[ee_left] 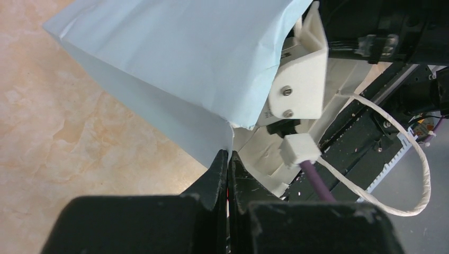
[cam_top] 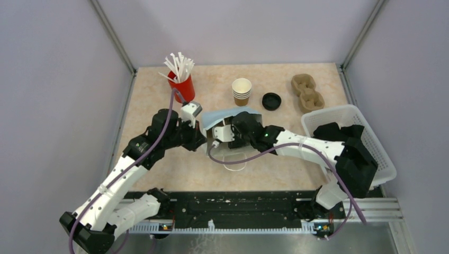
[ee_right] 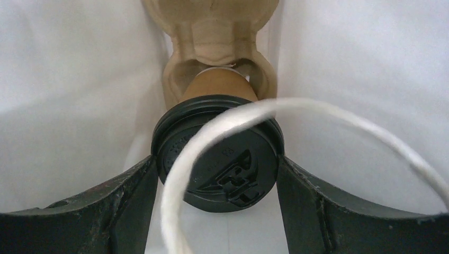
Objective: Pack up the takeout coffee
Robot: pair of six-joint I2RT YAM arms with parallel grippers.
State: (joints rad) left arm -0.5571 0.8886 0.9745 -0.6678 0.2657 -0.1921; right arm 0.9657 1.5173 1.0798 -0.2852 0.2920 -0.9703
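Takeout coffee (ee_right: 229, 177), seated in a moulded pulp carrier (ee_right: 212, 32) within the white interior of the pale-blue paper bag (ee_left: 174, 63), is clasped at its black lid by the right tool (ee_right: 216, 164). The bag's edge is pinched by the fully closed left tool (ee_left: 227, 160).

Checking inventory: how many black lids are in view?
2. One lid lies loose on the table beside the cup stack; the other tops the coffee cup in the right hand, inside the bag. More could be hidden.

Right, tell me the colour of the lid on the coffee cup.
Black lid, seen best in the right wrist view.
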